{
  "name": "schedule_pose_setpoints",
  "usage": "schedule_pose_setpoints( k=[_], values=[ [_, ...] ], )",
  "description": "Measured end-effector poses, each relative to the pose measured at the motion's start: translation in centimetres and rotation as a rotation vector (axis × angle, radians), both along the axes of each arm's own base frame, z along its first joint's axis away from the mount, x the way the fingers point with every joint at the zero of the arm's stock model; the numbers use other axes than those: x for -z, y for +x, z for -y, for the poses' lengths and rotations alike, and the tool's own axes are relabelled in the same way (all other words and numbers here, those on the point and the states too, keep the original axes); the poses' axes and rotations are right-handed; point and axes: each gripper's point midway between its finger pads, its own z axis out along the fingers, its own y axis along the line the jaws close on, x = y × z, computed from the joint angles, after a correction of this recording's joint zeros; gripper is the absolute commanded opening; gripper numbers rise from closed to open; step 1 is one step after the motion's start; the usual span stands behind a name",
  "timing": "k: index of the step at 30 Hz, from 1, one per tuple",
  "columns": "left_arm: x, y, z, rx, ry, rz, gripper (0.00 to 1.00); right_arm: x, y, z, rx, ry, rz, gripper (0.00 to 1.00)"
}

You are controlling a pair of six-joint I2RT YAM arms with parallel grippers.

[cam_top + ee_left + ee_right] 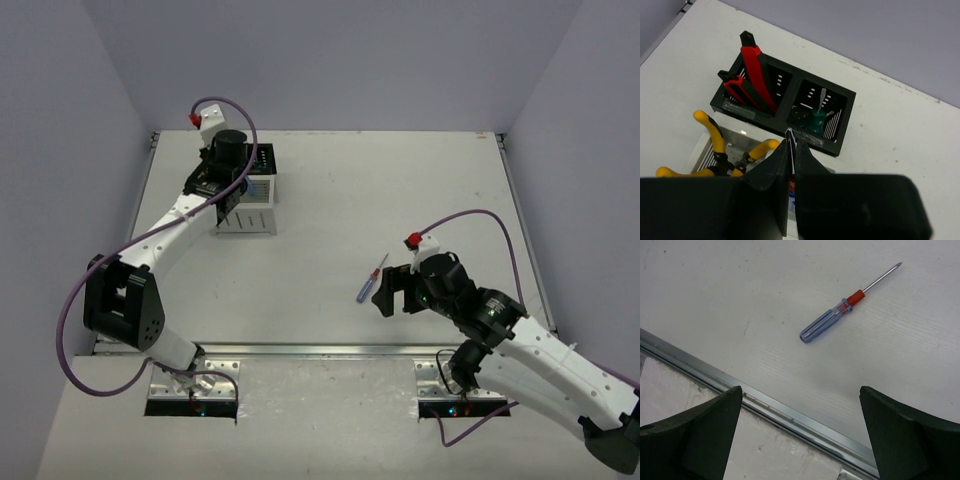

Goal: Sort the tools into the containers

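left gripper clenched on thin screwdriver above black bin and white bin far left, right gripper spread open beside blue screwdriver on table

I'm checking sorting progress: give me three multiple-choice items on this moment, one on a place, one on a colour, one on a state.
1. The blue-handled screwdriver lies: A in a bin; B on the table; C in a gripper.
2. The screwdriver in the black bin has a handle that is: A green; B yellow; C purple.
3. The right gripper is: A open; B shut, empty; C shut on pliers.
Key: 1 B, bare tabletop all around it; 2 A, the green handle shows inside; 3 A, jaws wide apart, nothing between.
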Motion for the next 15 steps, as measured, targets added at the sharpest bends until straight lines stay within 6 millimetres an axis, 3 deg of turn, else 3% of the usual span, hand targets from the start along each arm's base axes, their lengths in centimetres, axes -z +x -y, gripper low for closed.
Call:
schedule_pose_setpoints(
  k=[3,8,11,14,15],
  values=[
    [0.5,0.9,-0.4,-0.022,-0.003,0.012,0.0,1.1,-0.3,-0.1,-0.003,-0.001,-0.028,0.99],
    [3.6,1.9,-0.2,-0.027,-0.001,-0.037,0.0,2.7,-0.5,-0.4,0.018,-0.017,-0.094,0.99],
    [5.0,1.6,-0.1,-0.03,-0.011,-0.064,0.46,3.7,-0.2,-0.3,0.073,-0.031,-0.138,0.99],
    [5.6,1.2,0.0,-0.039,-0.045,-0.068,0.74,4.9,0.3,0.1,0.155,-0.062,-0.182,0.99],
    [5.6,1.1,0.1,-0.038,-0.058,-0.067,0.9,5.2,0.5,0.2,0.181,-0.079,-0.197,0.99]
  ],
)
